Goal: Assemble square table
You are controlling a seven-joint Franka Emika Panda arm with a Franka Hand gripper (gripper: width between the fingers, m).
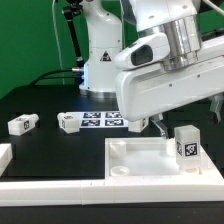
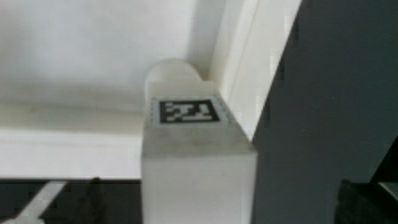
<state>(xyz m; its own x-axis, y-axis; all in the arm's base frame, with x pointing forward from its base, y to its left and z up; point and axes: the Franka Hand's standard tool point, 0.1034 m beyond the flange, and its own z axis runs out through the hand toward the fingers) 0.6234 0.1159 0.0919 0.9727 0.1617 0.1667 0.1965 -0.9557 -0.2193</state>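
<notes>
Hovering open-jawed, gripper (image 1: 160,126) near black-white-tagged leg block (image 1: 186,146) upright in tabletop (image 1: 135,156) corner.

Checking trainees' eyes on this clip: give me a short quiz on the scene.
1. True or false: the leg on the top stands upright.
2. How many legs lie to the exterior view's left of the marker board?
3. The marker board lies: A) on the top, B) on the table, C) in the pincer.
Key: 1 true; 2 two; 3 B.
</notes>
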